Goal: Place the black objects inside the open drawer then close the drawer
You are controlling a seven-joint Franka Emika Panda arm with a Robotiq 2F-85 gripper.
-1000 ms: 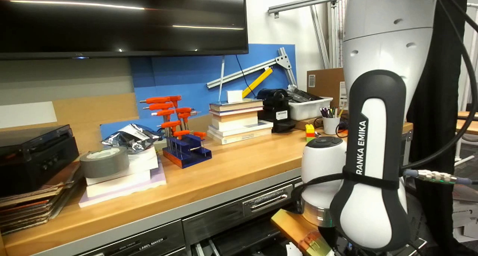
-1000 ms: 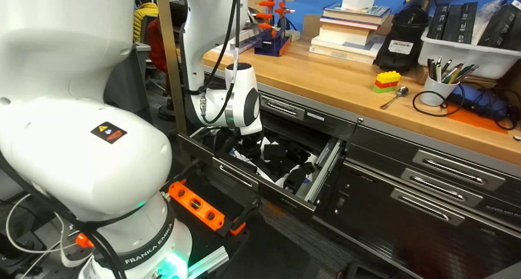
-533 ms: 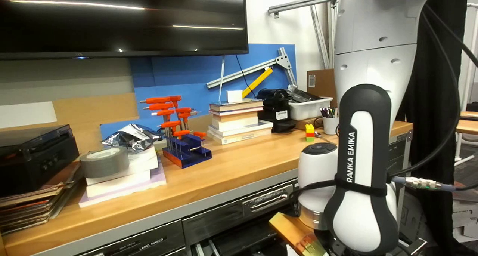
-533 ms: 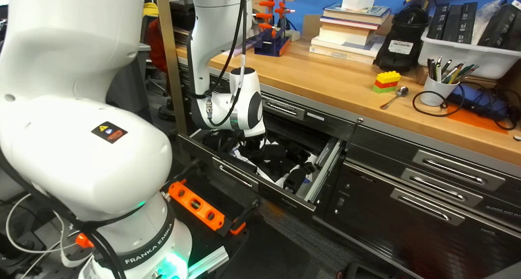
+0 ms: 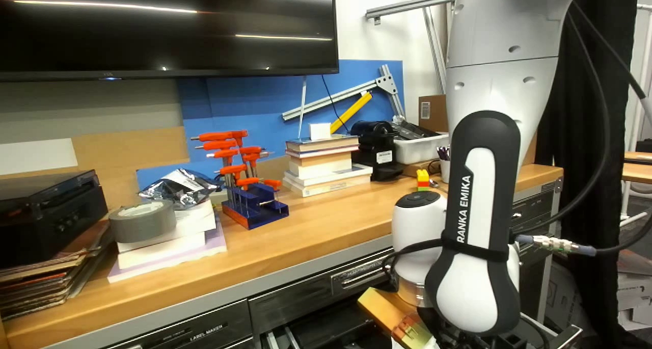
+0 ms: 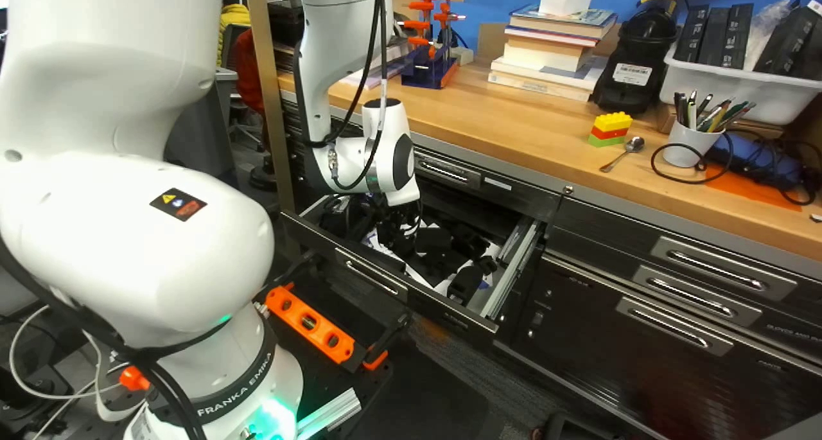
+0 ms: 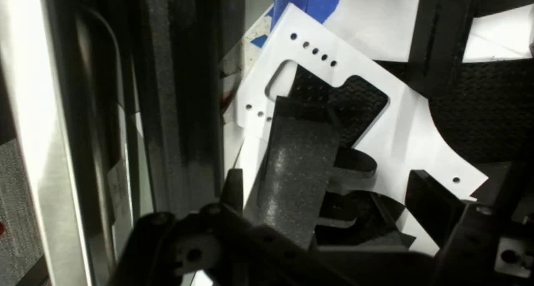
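The grey metal drawer (image 6: pixel 449 314) is pulled out below the bench. Several black objects (image 6: pixel 437 241) lie inside it on white sheets. My gripper (image 6: pixel 398 229) reaches down into its left part in this exterior view. Seen from the wrist, the gripper (image 7: pixel 326 173) is open, its dark fingers (image 7: pixel 434 204) spread wide. A black piece with a speckled grey face (image 7: pixel 298 165) lies below and between them, with visible gaps at both sides. Its lower end is hidden behind the gripper linkage. Another black object (image 6: pixel 465 282) rests near the drawer's right rail.
A white plate with holes (image 7: pixel 404 131) lies under the black piece. The drawer's metal edge (image 7: pixel 54 152) runs close along the left of the wrist view. Above hangs the wooden benchtop (image 6: pixel 514 125) with books, a toy block stack (image 6: pixel 610 130) and a pen cup (image 6: pixel 690 144).
In the exterior views the arm has shifted sideways along the drawer. The wrist dipped lower by half a second ago and has since risen slightly. The drawer and its visible contents look unmoved.
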